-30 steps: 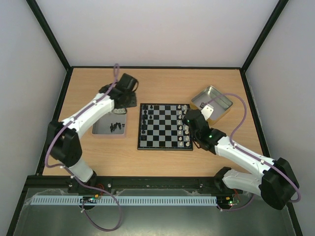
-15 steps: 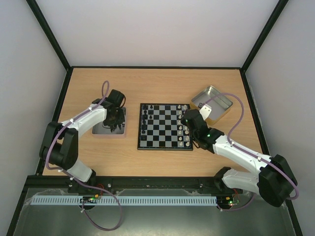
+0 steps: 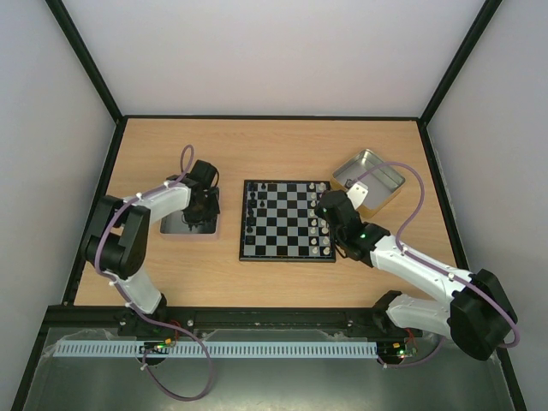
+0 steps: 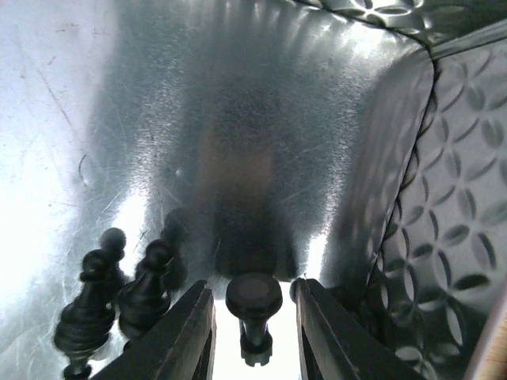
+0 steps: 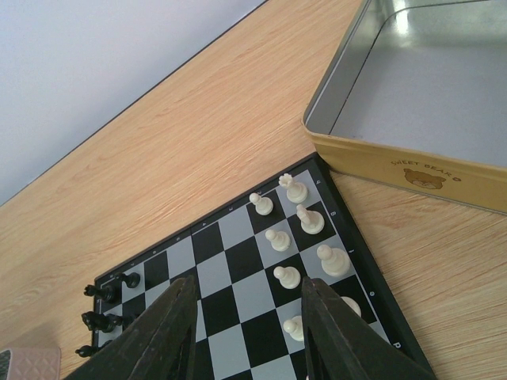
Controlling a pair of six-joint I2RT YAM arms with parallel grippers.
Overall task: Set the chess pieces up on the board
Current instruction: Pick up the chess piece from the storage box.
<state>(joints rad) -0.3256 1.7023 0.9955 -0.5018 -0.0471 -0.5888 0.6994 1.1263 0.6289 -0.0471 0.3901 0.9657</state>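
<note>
My left gripper [image 4: 253, 286] reaches down into a shiny metal tray [image 4: 444, 206], its jaws open on either side of a black chess piece [image 4: 253, 298] that lies with its round base facing the camera. A thin gap shows on each side of that piece. Other black pieces [image 4: 95, 297] lie just left of the jaws. From above, the left gripper [image 3: 199, 214] covers that tray [image 3: 175, 229]. The board [image 3: 287, 221] holds black pieces [image 3: 253, 205] on its left columns. My right gripper [image 5: 249, 285] hovers open over the board [image 5: 230, 265] with nothing in it.
Pale pieces [image 5: 277, 237] fill the board's right columns. A second, empty tin [image 5: 412, 166] with a yellow side sits just beyond the board's far right corner, seen from above as the tin [image 3: 368, 175] at the back right. Pale walls edge the wooden table [image 3: 282, 145].
The left arm swung from behind the tray down into it, and its jaws narrowed around a black piece. The right arm shifted only slightly over the board's right side.
</note>
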